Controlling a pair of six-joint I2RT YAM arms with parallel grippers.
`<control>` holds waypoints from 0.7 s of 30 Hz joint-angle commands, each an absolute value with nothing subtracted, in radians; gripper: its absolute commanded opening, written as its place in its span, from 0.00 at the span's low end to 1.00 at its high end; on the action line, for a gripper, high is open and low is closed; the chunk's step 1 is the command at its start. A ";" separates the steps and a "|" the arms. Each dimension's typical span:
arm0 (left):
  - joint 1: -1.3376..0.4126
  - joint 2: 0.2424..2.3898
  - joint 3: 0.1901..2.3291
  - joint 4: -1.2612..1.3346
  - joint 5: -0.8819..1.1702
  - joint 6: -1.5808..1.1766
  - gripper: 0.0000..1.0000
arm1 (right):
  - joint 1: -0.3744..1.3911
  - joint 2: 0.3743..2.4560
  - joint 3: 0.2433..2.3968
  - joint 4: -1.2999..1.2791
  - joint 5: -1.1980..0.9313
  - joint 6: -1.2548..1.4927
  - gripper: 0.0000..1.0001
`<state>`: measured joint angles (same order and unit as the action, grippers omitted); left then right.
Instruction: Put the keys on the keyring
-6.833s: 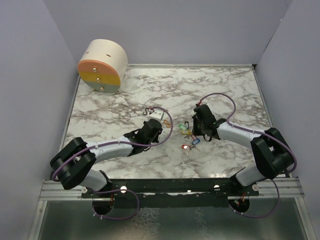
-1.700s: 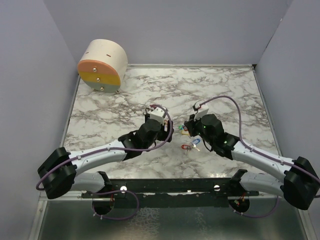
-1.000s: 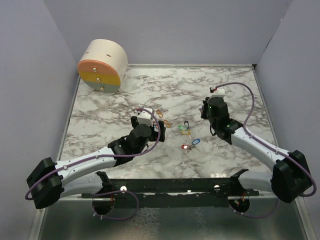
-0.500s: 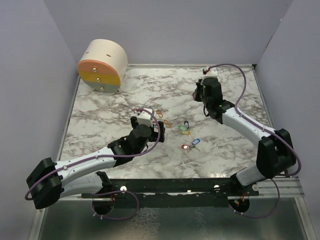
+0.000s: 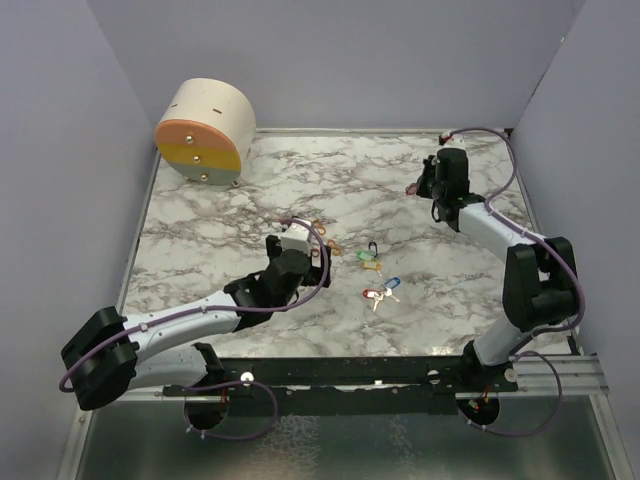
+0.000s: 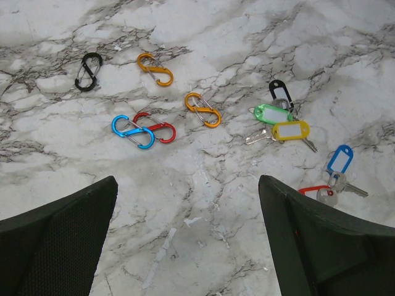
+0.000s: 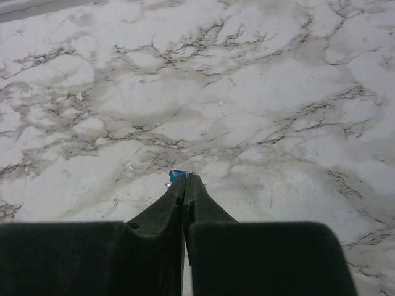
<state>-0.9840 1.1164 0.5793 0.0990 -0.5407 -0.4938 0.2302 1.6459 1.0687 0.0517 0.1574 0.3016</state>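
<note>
Keys (image 5: 373, 262) flat on the marble table (image 5: 250, 190), all five, and no finger is on any of them. In the left wrist view the black tag (image 6: 281, 88), green tag (image 6: 271, 113) and yellow tag (image 6: 290, 130) are bunched up and touching. The blue tag (image 6: 340, 158) and red tag (image 6: 311, 189) make a second pair just beside that bunch, on the side nearer the arm bases.

Left of the keys lie five S-shaped carabiner clips. There is a black clip (image 6: 89, 71) and an orange clip (image 6: 155, 68) at the far side, and a second orange clip (image 6: 203, 109) nearest the keys. A blue clip (image 6: 132, 131) and a red clip (image 6: 157, 126) lie against each other.

The left gripper (image 6: 186, 185) hovers over the table just short of the clips. Its fingers are spread wide with only bare marble between them.

Over to the right gripper (image 7: 184, 180), which is out by the far right of the table, well apart from the keys. Its fingers are pressed tight together. A tiny blue speck (image 7: 177, 174) shows at the tips, and I cannot tell what it is.

In the far left corner a round beige box (image 5: 205, 130) lies on its side, its striped face towards the arms.
</note>
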 commanded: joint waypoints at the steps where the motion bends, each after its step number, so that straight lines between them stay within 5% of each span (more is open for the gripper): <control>1: -0.988 1.157 0.599 0.139 -0.526 -0.484 0.99 | 0.178 1.666 1.042 0.107 0.078 0.335 0.01; 21: -0.988 1.207 0.599 0.159 -0.520 -0.494 0.99 | 0.153 1.760 1.044 0.116 0.046 0.381 0.01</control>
